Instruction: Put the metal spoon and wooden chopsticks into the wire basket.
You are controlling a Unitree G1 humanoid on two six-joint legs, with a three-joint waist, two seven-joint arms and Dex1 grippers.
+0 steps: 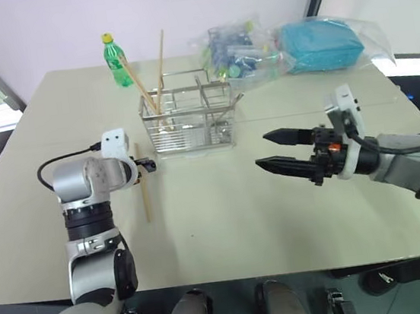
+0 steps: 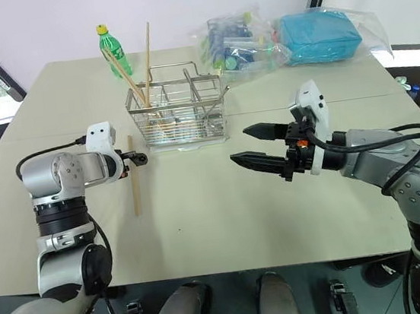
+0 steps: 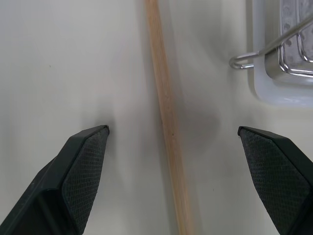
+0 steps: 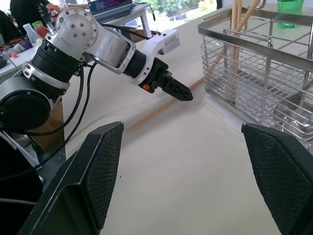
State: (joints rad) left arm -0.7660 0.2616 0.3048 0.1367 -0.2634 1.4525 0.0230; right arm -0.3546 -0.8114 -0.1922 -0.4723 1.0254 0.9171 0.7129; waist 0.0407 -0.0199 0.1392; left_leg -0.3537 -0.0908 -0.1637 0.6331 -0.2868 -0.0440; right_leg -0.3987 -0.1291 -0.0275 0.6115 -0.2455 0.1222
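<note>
While I held the right end effector (image 1: 271,152) spread and idle above the counter (image 1: 226,224), my left end effector (image 3: 171,142) hung nearer, fingers apart, straddling the loose wooden chopstick (image 1: 142,182), whose long axis ran toward the wire basket (image 1: 188,120) beyond, where three chopsticks (image 1: 150,76) already stood.
</note>
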